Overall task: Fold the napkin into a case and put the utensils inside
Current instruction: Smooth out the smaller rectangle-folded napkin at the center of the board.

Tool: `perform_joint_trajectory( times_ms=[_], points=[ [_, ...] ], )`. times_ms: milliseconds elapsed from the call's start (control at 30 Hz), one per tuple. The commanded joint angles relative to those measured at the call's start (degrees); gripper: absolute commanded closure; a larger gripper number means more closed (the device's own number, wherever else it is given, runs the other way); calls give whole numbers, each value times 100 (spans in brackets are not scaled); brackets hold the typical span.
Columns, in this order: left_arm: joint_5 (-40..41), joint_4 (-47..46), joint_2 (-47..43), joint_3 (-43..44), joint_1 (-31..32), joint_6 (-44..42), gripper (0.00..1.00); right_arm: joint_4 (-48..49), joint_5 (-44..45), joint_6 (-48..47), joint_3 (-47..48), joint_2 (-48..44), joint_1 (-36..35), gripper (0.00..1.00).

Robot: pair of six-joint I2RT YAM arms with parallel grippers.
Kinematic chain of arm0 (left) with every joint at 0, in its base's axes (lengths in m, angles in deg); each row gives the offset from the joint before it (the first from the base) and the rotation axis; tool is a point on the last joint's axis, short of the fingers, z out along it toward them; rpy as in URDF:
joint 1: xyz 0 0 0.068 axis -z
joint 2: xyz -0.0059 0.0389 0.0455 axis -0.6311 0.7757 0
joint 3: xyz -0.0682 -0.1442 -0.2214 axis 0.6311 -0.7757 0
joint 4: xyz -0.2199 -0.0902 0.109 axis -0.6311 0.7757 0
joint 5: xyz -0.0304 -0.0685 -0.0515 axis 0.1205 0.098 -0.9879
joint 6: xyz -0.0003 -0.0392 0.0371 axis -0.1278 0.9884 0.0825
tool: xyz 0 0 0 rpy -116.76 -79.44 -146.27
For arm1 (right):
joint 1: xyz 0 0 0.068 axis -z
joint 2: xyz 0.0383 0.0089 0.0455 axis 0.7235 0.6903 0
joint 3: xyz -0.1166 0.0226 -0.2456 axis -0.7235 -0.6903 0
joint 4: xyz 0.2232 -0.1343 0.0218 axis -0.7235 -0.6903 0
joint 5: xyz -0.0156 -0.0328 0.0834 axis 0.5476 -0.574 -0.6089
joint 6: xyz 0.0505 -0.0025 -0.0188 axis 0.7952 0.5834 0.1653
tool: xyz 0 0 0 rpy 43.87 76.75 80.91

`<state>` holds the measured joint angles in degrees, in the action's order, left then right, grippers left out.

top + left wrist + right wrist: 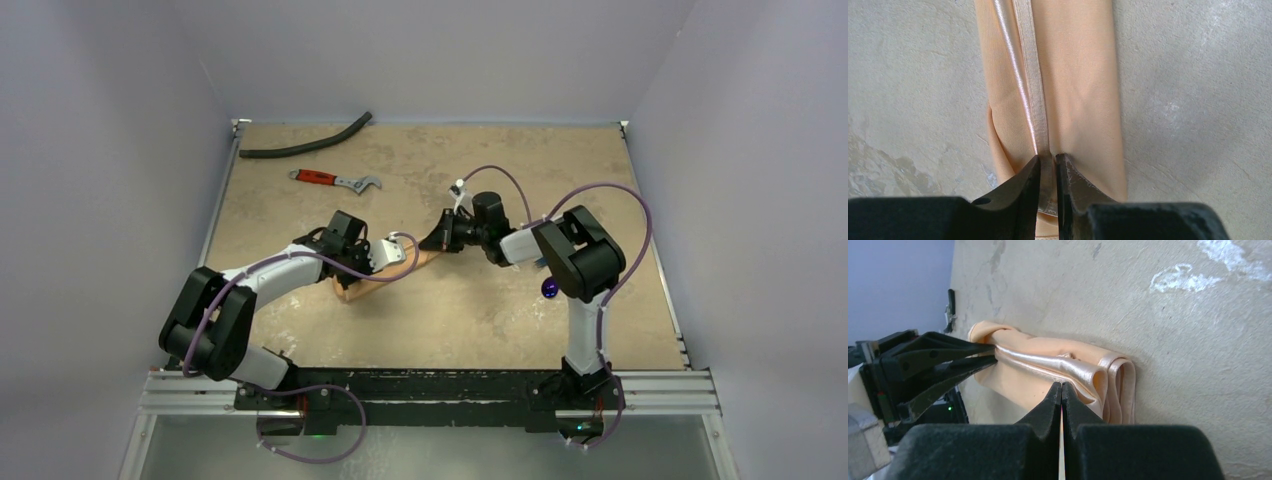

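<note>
The napkin (1078, 90) — soft, light, likely slippery, folded into a narrow strip mid-way across the table (480, 310) — is held at one end, its hem clamped in the left gripper (1048, 162), its opposite fold lying just beyond the tight-closed, empty right gripper (1062, 387); the hemmed edges are judged the surest hold.

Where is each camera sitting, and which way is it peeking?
Top camera: high behind the robot, looking down at the table; both arms show, left gripper and right gripper meeting at the napkin.
Left wrist camera: on the left arm, looking down past the left gripper, pinched on the napkin's hem.
Right wrist camera: on the right arm, looking low across the table; the shut right gripper shows in front.
Shared: top and right wrist views both show the napkin and the left gripper.
</note>
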<state>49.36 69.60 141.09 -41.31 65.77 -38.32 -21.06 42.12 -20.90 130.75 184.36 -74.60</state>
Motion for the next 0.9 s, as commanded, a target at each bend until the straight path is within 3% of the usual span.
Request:
perform_joint_trajectory(
  times_ms=[0,300,600,867],
  points=[
    [-149,243,96,-200,-27,-145,84,879,-453,309,-245,-15,115,100],
    [-285,285,165,-107,-27,-126,85,1711,-64,820,-552,285,118,100],
    [-356,383,209,-60,-25,-193,86,1258,272,537,-699,565,133,100],
    [-419,362,235,-51,-26,-166,87,1994,-1009,349,-829,-220,142,100]
  ],
)
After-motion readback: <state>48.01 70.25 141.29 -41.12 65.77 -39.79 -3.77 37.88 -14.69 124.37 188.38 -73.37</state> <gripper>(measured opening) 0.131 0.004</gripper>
